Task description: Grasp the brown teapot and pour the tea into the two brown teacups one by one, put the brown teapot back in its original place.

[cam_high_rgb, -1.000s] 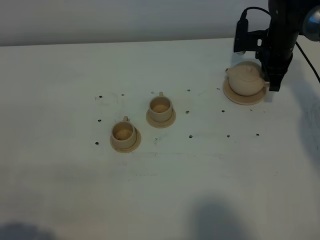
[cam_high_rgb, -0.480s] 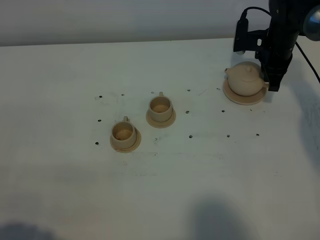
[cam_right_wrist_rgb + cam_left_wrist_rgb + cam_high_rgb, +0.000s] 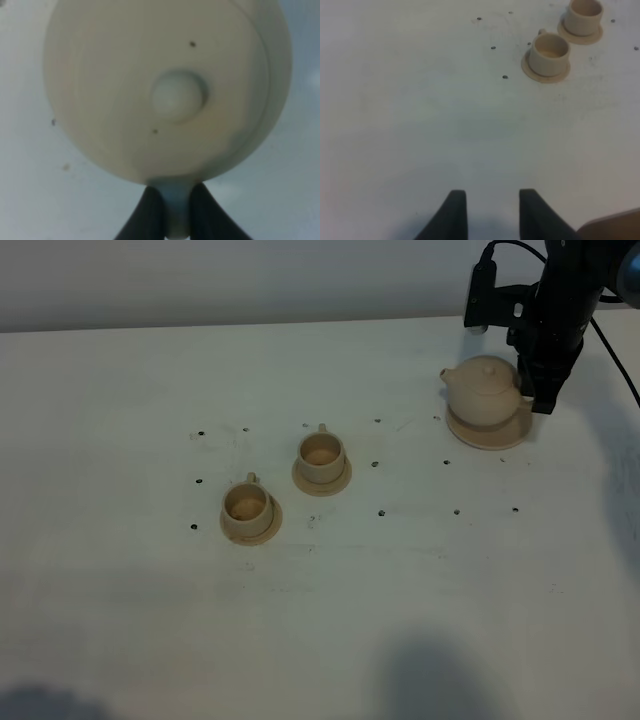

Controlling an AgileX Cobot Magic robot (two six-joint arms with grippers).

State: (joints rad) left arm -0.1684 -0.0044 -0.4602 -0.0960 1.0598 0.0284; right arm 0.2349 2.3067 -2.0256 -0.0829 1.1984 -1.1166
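The brown teapot (image 3: 483, 392) hangs just above its round tan coaster (image 3: 490, 432) at the back right of the table, spout to the left. My right gripper (image 3: 536, 392) is shut on its loop handle. In the right wrist view the teapot (image 3: 150, 85) fills the frame, and the gripper (image 3: 176, 215) pinches the handle between its dark fingers (image 3: 149, 216). The two brown teacups (image 3: 322, 456) (image 3: 247, 508) stand on saucers left of centre. They also show in the left wrist view (image 3: 549, 52) (image 3: 585, 14), far ahead of my open, empty left gripper (image 3: 492, 215).
The white table (image 3: 420, 570) has several small dark holes around the cups and the coaster. Its back edge meets a grey wall just behind the teapot. A black cable (image 3: 485, 270) loops off the right arm.
The teapot has risen off the coaster and shifted slightly left and back with the right gripper. The cups and the left gripper have not moved.
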